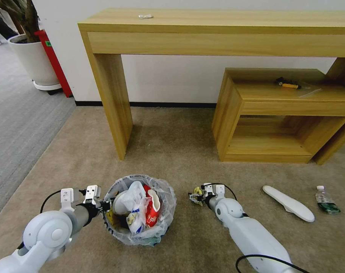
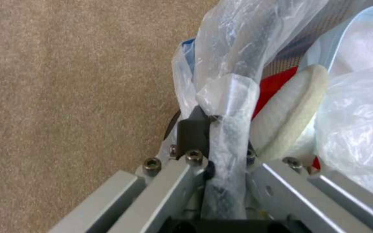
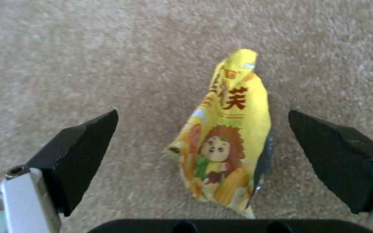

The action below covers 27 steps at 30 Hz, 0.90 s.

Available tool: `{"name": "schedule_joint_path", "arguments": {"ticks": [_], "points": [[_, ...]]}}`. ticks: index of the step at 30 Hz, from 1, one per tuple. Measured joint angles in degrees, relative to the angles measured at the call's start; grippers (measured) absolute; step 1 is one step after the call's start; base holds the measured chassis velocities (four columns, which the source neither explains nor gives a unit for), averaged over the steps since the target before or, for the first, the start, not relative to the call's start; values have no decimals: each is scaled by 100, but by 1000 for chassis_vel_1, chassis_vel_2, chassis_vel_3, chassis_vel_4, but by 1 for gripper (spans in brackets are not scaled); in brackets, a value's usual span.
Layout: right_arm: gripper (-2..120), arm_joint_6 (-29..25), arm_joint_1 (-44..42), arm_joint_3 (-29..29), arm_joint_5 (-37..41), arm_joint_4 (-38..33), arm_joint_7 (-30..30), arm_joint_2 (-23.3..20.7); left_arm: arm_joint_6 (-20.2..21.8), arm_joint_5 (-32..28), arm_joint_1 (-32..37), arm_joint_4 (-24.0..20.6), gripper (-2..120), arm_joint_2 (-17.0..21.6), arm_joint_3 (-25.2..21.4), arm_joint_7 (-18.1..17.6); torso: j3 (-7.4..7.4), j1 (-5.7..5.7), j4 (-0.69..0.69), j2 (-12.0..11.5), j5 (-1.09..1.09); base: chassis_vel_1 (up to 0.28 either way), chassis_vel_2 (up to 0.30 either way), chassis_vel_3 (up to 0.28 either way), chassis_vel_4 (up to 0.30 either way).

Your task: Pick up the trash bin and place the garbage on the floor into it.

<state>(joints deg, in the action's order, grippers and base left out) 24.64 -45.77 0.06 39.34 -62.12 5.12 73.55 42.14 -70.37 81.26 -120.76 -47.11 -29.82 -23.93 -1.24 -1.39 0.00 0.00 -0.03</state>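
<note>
On the floor (image 1: 172,144), the trash bin (image 1: 140,208) sits near-left, its rim pinched by the left gripper (image 2: 212,129) to steady it. To its right, the right gripper (image 3: 204,142) straddles a yellow wrapper (image 3: 227,136), fingers spread, ready to close. A slipper (image 1: 288,203) and bottle (image 1: 326,201) lie farther right.

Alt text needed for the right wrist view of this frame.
A crumpled yellow snack wrapper with a cartoon figure lies on the beige carpet, centred between the two black fingers of the open right claw, which touch nothing.
</note>
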Motion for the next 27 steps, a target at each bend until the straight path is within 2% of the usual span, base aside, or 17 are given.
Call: {"name": "schedule_joint_path", "arguments": {"ticks": [4, 9, 12, 16, 18, 19, 22, 23, 24, 27], "points": [[100, 33, 51, -1, 17, 141, -5, 50, 0, -22, -4, 0, 0, 0, -2, -4, 0, 0, -1, 0, 0, 0, 0, 0, 0], [93, 33, 124, -3, 34, 322, -75, 116, 0, -26, -8, 14, 0, -2, -1, -5, 0, 0, -2, 0, 0, 0, 0, 0, 0], [78, 28, 247, -4, 37, 565, -142, 187, 0, -43, -27, 16, 0, 4, 23, -15, 0, 0, -1, 0, 0, 0, 0, 0, 0], [69, 18, 339, -10, 35, 745, -174, 228, 0, -66, -49, 7, 0, 25, 28, -23, 0, 0, -1, 0, 0, 0, 0, 0, 0], [60, -12, 396, -8, 28, 878, -212, 255, 0, -83, -58, -4, 0, 46, 26, -29, 0, 0, -1, 0, 0, 0, 0, 0, 0], [52, -41, 436, -4, 10, 975, -250, 274, 0, -91, -57, -20, 0, 63, 23, -30, 1, 0, -2, 0, -1, 0, 0, 0, 0], [47, -81, 445, -2, -56, 1020, -266, 286, 0, -92, -55, -33, 0, 73, 19, -30, 1, 0, -2, 0, -1, 0, 0, 0, 0], [39, -99, 433, 5, -101, 1008, -270, 280, 0, -92, -52, -41, 0, 80, 17, -32, 1, 0, -2, 0, -2, 0, 0, 0, 0], [39, -99, 433, 5, -101, 1008, -270, 280, 0, -92, -52, -41, 0, 80, 17, -32, 1, 0, -2, 0, -2, 0, 0, 0, 0], [24, -101, 321, 5, -167, 796, -269, 247, 0, -93, -64, -49, 0, 82, 22, -37, 1, 0, 0, 0, 3, 0, 0, 0, 0]]}}
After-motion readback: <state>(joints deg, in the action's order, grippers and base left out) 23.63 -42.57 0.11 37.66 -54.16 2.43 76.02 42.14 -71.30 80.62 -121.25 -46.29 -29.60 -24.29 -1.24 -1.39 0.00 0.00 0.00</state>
